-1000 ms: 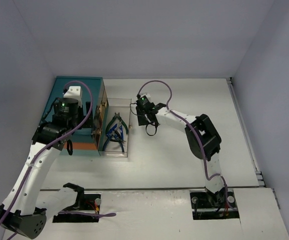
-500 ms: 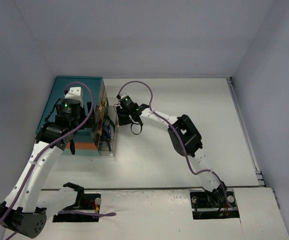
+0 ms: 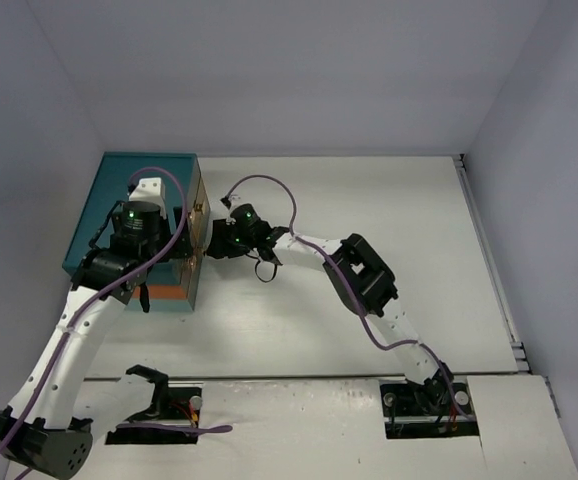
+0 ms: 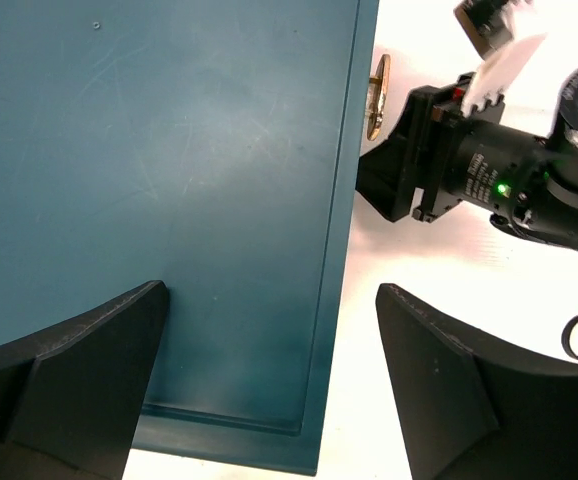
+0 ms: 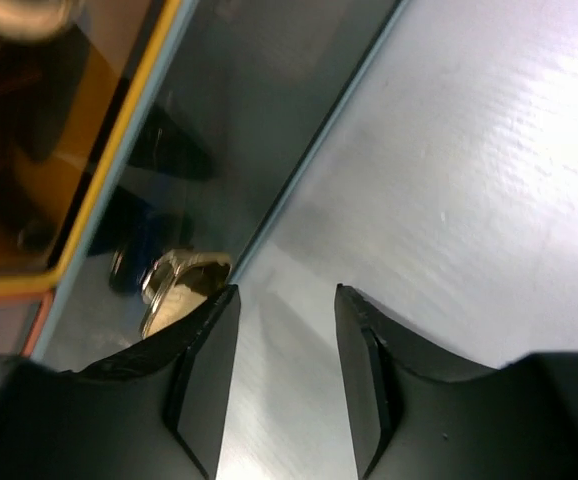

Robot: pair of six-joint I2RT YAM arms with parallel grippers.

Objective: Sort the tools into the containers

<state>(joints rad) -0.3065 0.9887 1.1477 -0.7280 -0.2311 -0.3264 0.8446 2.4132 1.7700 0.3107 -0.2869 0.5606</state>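
Drawer back inside teal chest, right hand beside its brass knob

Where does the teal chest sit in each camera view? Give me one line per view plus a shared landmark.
Top external: teal chest at left, under the left arm.
Left wrist: its top fills the left half.
Right wrist: its drawer front fills the upper left.
Shared landmark: the brass knob beside the right fingers.
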